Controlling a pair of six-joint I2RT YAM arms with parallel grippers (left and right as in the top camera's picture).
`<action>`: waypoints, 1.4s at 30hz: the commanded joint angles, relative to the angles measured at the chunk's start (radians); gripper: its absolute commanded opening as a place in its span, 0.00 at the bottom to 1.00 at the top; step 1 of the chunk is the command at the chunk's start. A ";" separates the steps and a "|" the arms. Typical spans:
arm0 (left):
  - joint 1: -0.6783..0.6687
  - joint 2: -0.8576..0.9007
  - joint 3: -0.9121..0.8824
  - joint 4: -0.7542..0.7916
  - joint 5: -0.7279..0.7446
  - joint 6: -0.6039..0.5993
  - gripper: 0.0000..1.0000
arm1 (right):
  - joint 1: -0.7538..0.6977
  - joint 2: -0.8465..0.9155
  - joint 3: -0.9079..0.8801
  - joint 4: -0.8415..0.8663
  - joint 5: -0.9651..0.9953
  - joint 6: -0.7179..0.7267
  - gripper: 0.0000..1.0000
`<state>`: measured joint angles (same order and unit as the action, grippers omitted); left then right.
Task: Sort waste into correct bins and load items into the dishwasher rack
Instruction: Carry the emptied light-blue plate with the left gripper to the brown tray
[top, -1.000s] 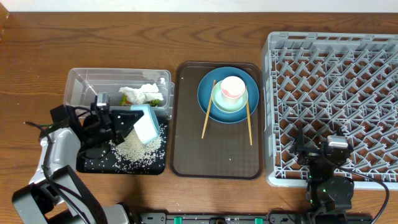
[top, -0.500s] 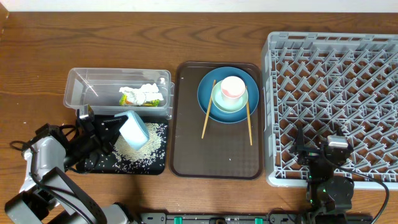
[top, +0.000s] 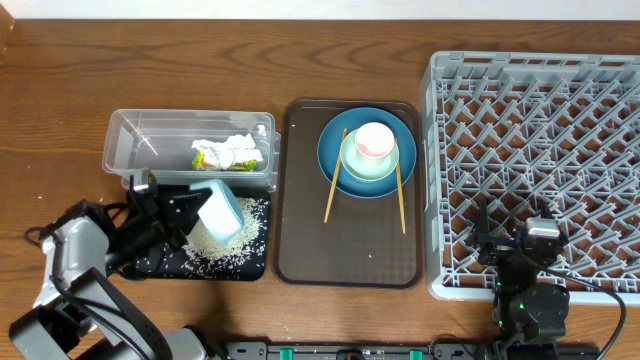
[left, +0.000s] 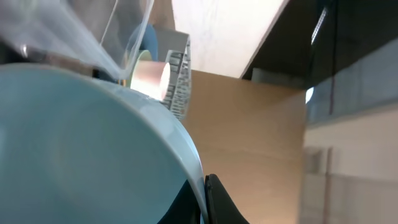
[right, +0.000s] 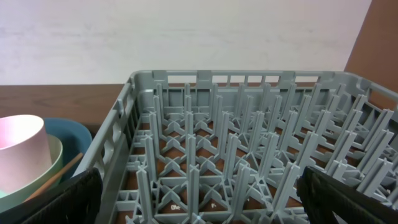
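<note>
Everything here can be placed from the brown serving tray (top: 350, 255) in the middle of the table. Just to its left lies the black tray (top: 150, 266), and over it the left gripper (top: 190, 208) pinches the rim of the small light-blue bowl (top: 219, 211). The bowl is tipped steeply, mouth down toward the pale grains (top: 215, 243) heaped and scattered below it. The left wrist view has pale-blue bowl wall filling its lower left, with one dark finger beside it, which fits a firm hold.

Behind the black tray, also left of the serving tray, the clear tub (top: 130, 135) holds the napkin (top: 236, 145) and the wrapper (top: 205, 158).

On the serving tray's far half sits the dark-blue plate (top: 333, 140). The pale-green bowl (top: 355, 165) sits on it with the cup (top: 374, 141) nested inside, and the chopsticks (top: 334, 183) lean off the plate on either side. To the tray's right is the rack (top: 560, 130), with nothing loaded. The right gripper (right: 199, 186) hangs at the rack's near edge, fingers spread wide and holding nothing.

I read this as the tail of the waste step — the bowl looks emptied. The next move probably calls for carrying it across the serving tray to the rack and seating it between pegs; the left arm's reach may be the difficulty.
</note>
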<state>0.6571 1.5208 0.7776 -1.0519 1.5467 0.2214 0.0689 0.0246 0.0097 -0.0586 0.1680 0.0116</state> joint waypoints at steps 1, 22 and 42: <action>-0.006 -0.004 0.002 -0.045 0.027 -0.003 0.06 | 0.011 0.000 -0.004 -0.001 0.000 0.009 0.99; -0.518 -0.019 0.002 -0.238 -0.074 0.224 0.06 | 0.011 0.000 -0.004 -0.001 0.000 0.009 0.99; -0.786 -0.019 0.003 0.052 0.022 0.222 0.10 | 0.011 0.000 -0.004 -0.001 0.000 0.009 0.99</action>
<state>-0.1265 1.5146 0.7776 -1.0306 1.5429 0.4202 0.0689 0.0246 0.0097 -0.0586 0.1680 0.0116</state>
